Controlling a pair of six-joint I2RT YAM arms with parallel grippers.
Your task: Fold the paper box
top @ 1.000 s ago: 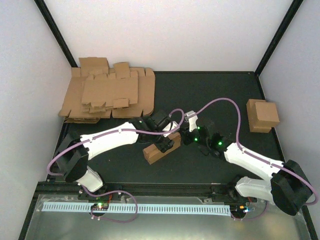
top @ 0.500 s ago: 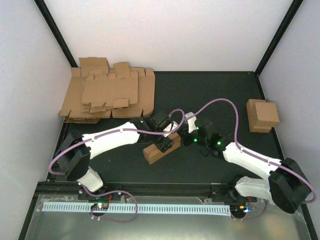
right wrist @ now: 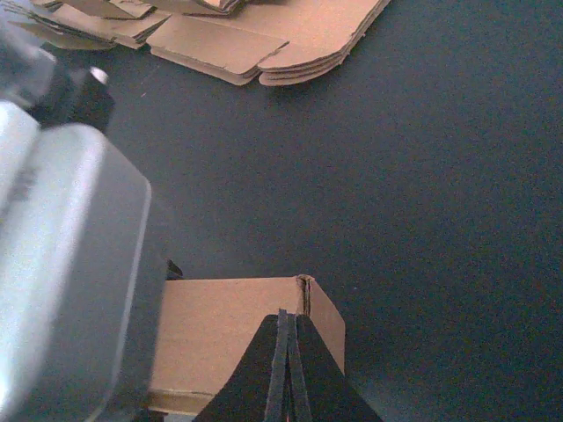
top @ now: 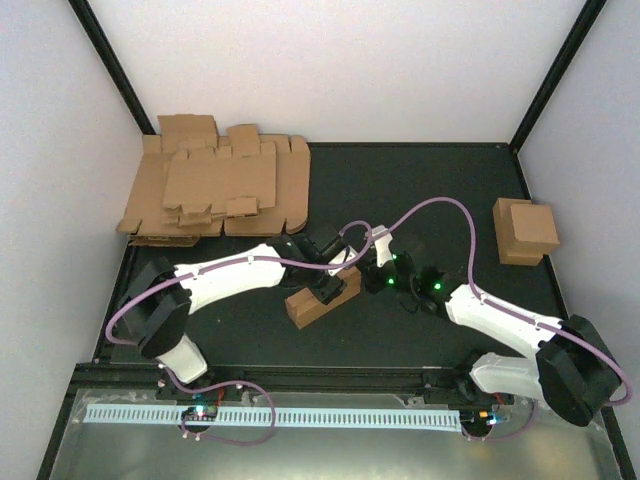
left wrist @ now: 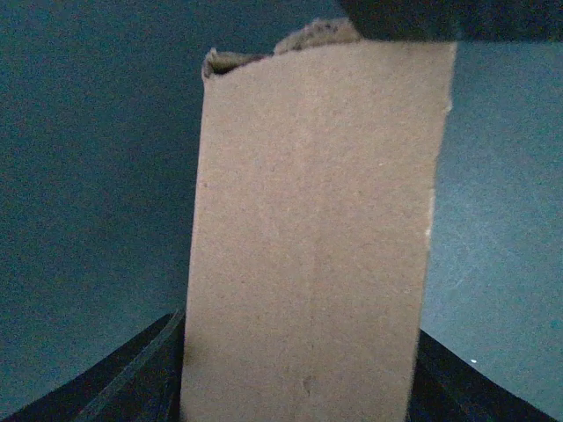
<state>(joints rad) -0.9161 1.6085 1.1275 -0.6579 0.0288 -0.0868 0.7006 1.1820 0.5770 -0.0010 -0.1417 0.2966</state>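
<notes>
The paper box is a small brown folded box lying on the black table, mid-scene. My left gripper straddles its right half. In the left wrist view the box fills the middle, with a dark finger tight against each side. My right gripper is at the box's right end. In the right wrist view its fingers are pressed together with nothing between them. They rest over the box's top panel near its end corner. The left wrist housing blocks the box's far end.
A pile of flat brown blanks lies at the back left and also shows in the right wrist view. A finished closed box stands at the right edge. Purple cables arc over the middle.
My right gripper has moved slightly down. The left arm has shifted a little. The box has stayed in place.
</notes>
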